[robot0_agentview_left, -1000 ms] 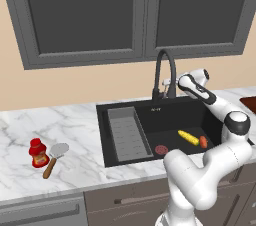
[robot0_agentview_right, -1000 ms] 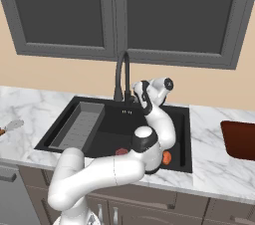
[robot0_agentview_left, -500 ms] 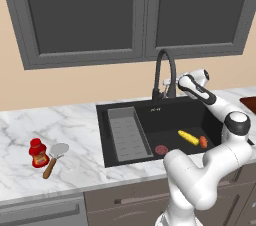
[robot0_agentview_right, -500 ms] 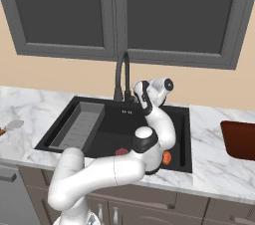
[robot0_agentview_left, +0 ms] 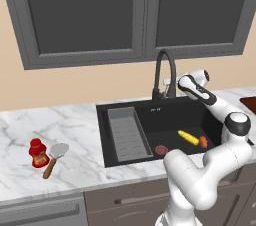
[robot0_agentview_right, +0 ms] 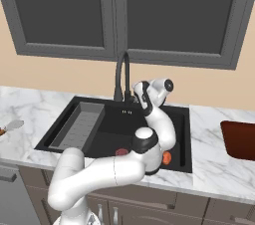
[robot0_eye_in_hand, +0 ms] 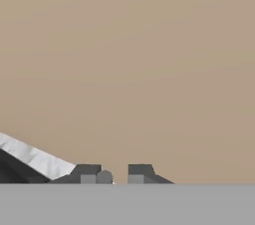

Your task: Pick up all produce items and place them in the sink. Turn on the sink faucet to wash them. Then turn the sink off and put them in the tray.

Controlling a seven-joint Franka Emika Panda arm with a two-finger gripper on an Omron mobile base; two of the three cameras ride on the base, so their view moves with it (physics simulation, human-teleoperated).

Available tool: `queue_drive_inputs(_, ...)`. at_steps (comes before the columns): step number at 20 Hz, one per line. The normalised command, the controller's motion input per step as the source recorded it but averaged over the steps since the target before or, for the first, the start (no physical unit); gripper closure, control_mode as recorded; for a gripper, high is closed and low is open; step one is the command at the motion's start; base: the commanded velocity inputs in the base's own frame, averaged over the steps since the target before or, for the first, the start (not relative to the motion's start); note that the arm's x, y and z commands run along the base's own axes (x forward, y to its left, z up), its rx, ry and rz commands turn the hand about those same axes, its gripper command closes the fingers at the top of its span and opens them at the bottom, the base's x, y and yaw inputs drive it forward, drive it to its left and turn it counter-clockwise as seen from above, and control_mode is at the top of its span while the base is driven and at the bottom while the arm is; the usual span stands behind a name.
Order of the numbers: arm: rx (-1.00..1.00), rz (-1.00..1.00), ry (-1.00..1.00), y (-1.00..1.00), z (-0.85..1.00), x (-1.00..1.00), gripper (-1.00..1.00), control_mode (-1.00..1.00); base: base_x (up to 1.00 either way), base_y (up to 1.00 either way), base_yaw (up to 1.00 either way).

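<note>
No legible writing — red bottle [robot0_agentview_left: 37, 152] label perhaps blurred.

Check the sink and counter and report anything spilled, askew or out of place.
Nothing stands out. The corn and the orange vegetable lie in the sink near the drain, with no water running from the faucet. The red bottle stands upright beside the spatula on the counter.

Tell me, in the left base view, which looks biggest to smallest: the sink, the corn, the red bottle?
1. sink, by far the largest.
2. red bottle, clearly bigger than the corn.
3. corn.
</note>
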Motion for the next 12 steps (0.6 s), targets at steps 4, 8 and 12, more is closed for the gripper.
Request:
queue_drive_inputs(4,0.04,0.04,0.11,-0.58,-0.25,0.21,1.00,-1.00,0.00,0.00,0.00)
queue_drive_inputs(8,0.00,0.00,0.12,-0.48,-0.15,0.17,1.00,-1.00,0.00,0.00,0.00)
queue_drive_inputs(12,0.00,0.01,0.09,-0.61,-0.22,0.14,1.00,-1.00,0.00,0.00,0.00)
